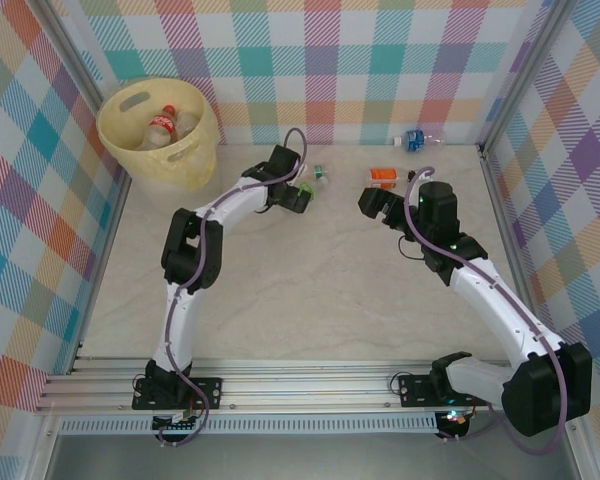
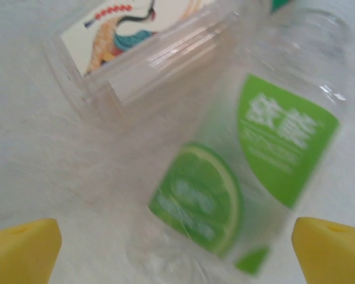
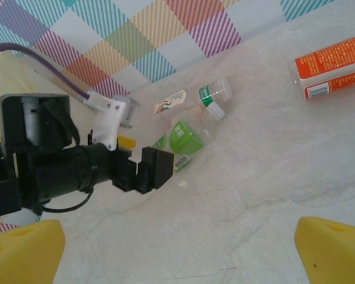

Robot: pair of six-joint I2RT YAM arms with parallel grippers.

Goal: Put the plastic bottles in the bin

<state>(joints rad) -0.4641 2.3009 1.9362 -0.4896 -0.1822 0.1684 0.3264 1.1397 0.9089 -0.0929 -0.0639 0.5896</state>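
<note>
1. A pale marbled tabletop is fenced by pastel plaid panels, seen here from above. The pale yellow bin stands in the far left corner. Inside it lie a red-label bottle and, just beside that, a clear bottle.
2. In the same view the left gripper sits near the middle of the far edge, just beside a green-label bottle lying on the tabletop. An orange-label bottle lies further right. A blue-label bottle rests at the far edge against the wall. The right gripper is near the orange-label bottle, on its near side, and holds nothing.
3. On the left wrist camera the left gripper's yellow fingertips are spread wide at the bottom corners. The green-label bottle lies blurred on the tabletop ahead of and between them, touching neither. Beyond it lies a white-label bottle printed with a bird; whether the two touch I cannot tell.
4. On the right wrist camera the right gripper's yellow fingertips stand wide apart over bare tabletop. Ahead, the left arm reaches to the green-label bottle with its jaws apart. The white-label bottle, green-banded, lies just past it, and the orange-label bottle lies well apart to the right.
</note>
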